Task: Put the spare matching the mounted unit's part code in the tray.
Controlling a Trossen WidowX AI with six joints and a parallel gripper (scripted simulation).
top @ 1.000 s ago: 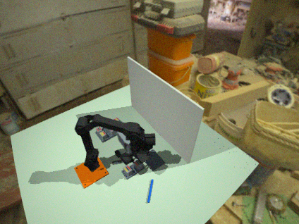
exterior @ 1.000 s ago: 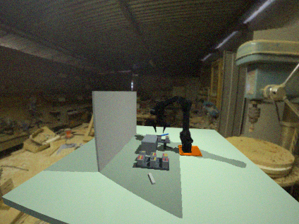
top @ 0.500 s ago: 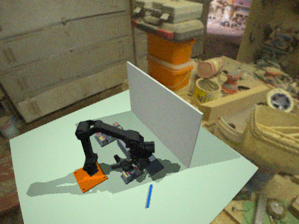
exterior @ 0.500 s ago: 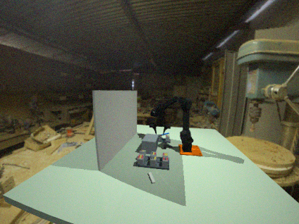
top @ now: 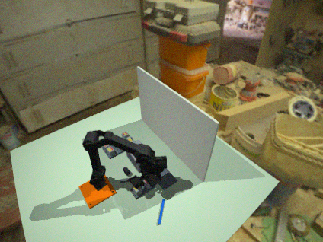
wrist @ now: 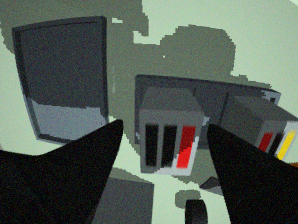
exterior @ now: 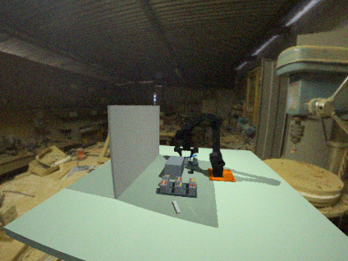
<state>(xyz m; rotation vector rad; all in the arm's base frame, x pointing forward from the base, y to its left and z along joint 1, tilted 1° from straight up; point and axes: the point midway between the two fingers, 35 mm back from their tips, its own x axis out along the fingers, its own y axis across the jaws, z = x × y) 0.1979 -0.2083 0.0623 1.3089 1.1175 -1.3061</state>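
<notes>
In the wrist view my gripper (wrist: 165, 127) is open, with one dark finger on each side of a grey spare (wrist: 166, 137) that bears two black stripes and one red stripe. A second spare (wrist: 273, 137) with red and yellow stripes stands next to it on the right. The dark tray (wrist: 63, 72) (top: 168, 179) lies empty to the left of them. In the top view the gripper (top: 146, 182) is low over these spares. A plain grey block (exterior: 174, 166) (wrist: 127, 219), which looks like the mounted unit, stands just behind the gripper (exterior: 186, 153).
A tall grey panel (top: 175, 122) (exterior: 133, 144) stands along one side of the mat. More spares (top: 111, 151) (exterior: 177, 186) sit in a group farther off. A blue pen (top: 161, 211), a white stick (exterior: 176, 207) and a small black cylinder (wrist: 196, 217) lie loose. The arm's orange base (top: 97, 195) (exterior: 222, 176) is nearby.
</notes>
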